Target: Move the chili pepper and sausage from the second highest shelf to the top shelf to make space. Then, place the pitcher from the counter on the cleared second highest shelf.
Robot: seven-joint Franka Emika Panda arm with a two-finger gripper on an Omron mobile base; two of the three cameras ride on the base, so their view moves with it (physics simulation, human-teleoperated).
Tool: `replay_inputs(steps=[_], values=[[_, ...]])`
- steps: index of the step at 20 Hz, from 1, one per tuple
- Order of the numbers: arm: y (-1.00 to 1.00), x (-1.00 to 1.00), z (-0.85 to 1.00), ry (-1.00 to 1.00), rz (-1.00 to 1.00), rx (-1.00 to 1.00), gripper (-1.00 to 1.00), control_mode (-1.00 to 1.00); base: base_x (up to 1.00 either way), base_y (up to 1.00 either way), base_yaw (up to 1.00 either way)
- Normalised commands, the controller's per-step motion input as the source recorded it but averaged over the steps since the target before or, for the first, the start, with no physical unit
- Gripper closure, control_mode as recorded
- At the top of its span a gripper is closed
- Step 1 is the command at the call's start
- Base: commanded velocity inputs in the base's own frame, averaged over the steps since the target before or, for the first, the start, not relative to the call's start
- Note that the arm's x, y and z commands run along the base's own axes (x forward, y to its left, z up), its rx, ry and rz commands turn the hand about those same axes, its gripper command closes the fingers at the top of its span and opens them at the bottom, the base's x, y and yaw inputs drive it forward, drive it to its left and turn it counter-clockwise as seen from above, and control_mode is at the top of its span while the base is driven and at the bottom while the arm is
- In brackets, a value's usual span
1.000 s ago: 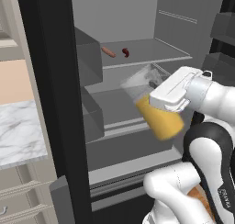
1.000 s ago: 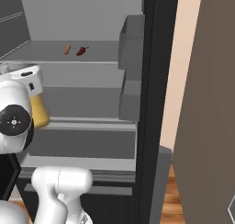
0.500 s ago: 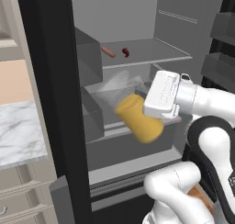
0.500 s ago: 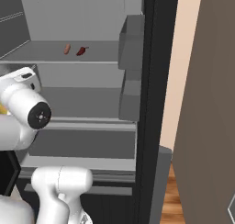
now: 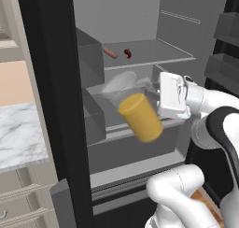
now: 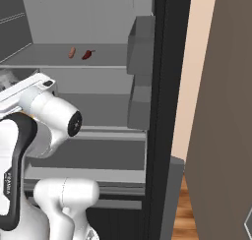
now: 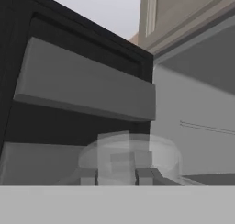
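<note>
You already have the small pinkish-orange sausage link [image 5: 110, 53] and the tiny dark red curved chili pepper [image 5: 127, 53] lying side by side on the flat grey top shelf [image 5: 161, 53] of the fridge, so only the last step is left. Your fingers [image 5: 156, 95] are clenched on the clear tapered pitcher of orange-yellow liquid [image 5: 135, 111], held tilted in front of the cleared shelf below. Mind the grey door bins [image 5: 93, 59] just to its left; the white marble bench [image 5: 21, 136] is well apart.
</note>
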Motion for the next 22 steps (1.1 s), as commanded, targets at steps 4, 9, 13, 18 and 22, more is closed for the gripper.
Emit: replay_inputs(steps=[4,9,13,18,22], values=[[-0.01,0.00,-0.29,-0.06,0.06,0.13,1.00,-1.00,0.00,0.00,0.00],[0.00,0.00,-0.35,-0.10,0.02,0.13,1.00,-1.00,0.00,0.00,0.00],[0.01,0.00,-0.41,-0.13,0.00,0.17,1.00,-1.00,0.00,0.00,0.00],[0.03,-0.20,-0.40,-0.05,0.00,0.19,1.00,-1.00,0.00,0.00,0.00],[0.11,-0.53,-0.30,0.00,0.05,0.20,1.00,-1.00,0.00,0.00,0.00]])
